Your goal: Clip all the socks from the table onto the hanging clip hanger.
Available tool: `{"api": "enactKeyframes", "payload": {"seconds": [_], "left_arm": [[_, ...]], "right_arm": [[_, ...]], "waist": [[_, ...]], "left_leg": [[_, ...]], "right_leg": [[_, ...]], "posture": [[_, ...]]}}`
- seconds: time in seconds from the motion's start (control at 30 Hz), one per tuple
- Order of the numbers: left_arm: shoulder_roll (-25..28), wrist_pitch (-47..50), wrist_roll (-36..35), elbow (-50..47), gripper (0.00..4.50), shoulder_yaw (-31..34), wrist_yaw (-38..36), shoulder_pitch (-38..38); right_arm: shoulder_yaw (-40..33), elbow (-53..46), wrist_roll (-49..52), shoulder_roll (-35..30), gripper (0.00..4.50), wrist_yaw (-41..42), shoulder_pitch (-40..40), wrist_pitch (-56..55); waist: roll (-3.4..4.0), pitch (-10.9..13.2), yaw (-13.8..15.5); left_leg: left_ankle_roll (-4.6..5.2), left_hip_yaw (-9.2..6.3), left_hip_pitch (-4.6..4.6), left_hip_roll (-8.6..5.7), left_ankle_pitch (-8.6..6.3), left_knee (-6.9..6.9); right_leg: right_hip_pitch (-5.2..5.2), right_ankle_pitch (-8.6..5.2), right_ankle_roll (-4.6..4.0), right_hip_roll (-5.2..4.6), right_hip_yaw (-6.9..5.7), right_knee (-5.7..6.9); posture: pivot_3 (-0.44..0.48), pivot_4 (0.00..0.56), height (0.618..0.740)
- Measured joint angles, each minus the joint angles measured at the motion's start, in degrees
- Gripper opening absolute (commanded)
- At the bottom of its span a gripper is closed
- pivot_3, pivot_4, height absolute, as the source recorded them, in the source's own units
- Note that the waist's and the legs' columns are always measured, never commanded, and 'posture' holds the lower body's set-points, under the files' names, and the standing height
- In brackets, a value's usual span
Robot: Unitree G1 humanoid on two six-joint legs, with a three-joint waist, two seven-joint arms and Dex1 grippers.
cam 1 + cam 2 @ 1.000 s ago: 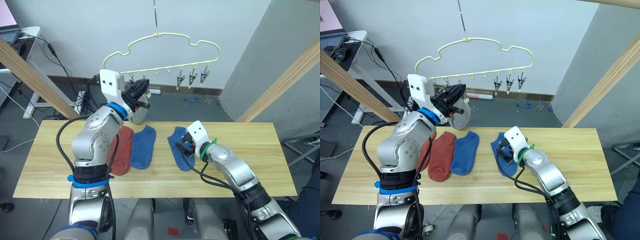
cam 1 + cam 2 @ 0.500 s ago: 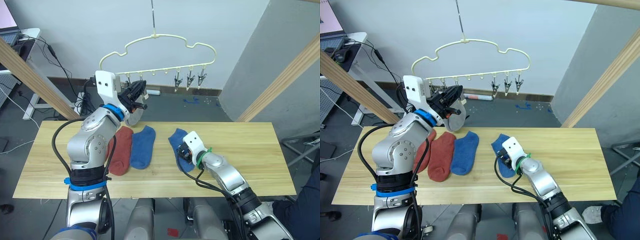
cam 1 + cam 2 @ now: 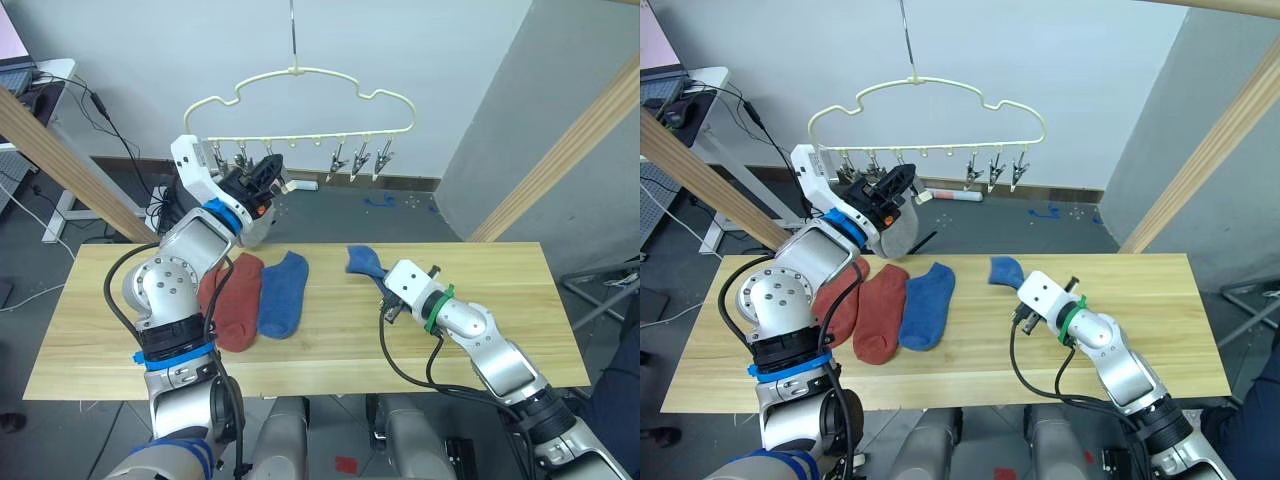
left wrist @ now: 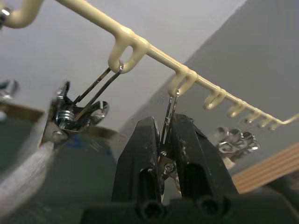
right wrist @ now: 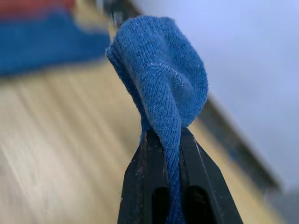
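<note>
Left eye view: clip hanger (image 3: 300,95) hangs above table (image 3: 500,330). Left pincer (image 3: 268,180) raised at hanger's lower bar, grey sock (image 3: 255,222) hanging below it. Two rust-red socks (image 3: 236,305) and flat blue sock (image 3: 281,297) lie on table. Right pincer (image 3: 383,283) holds second blue sock (image 3: 364,261) lifted off table.
Left wrist view: pincer pressed together on metal clip (image 4: 167,126).
Right wrist view: pincer pinching blue sock.

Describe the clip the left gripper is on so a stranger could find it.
Start at the pale yellow clip hanger above the table. Follow its lower bar toward the robot's left: the clip hangs between the left gripper's black fingers, unlike its free-hanging neighbours.
</note>
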Motion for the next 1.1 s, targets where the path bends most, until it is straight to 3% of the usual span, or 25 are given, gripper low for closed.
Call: {"api": "enactKeyframes", "payload": {"seconds": [0.17,0.33,1.1], "left_arm": [[-1.2,4.8,-13.1,1.2,0.11,4.9,9.8,-0.7],[-1.0,5.5,-19.2,1.8,0.11,4.2,13.9,-0.6],[3.7,-0.3,-27.9,1.3,0.11,-2.0,17.1,2.6]], "right_arm": [[-0.1,-3.8,-0.6,1.3,0.02,1.0,-1.1,-2.7],[-0.3,-3.9,-1.6,5.5,0.02,-0.2,-5.1,-2.7],[-0.8,1.1,-2.1,11.5,0.02,-0.4,-7.4,-4.8]], "waist": [[0.0,0.0,0.0],[0.0,0.0,0.2],[0.0,0.0,0.6]], "left_leg": [[-0.07,0.01,0.03,0.0,0.04,0.06],[-0.13,-0.06,0.03,-0.01,0.1,0.06],[-0.14,-0.03,0.01,0.0,0.1,0.02]], "right_leg": [[0.01,0.01,0.0,0.0,0.02,0.07],[0.01,0.01,-0.01,0.0,0.0,0.1],[-0.02,0.02,-0.03,-0.02,0.03,0.06]], "posture": [[0.129,0.318,0.74],[0.13,0.317,0.74],[0.147,0.295,0.74]]}}
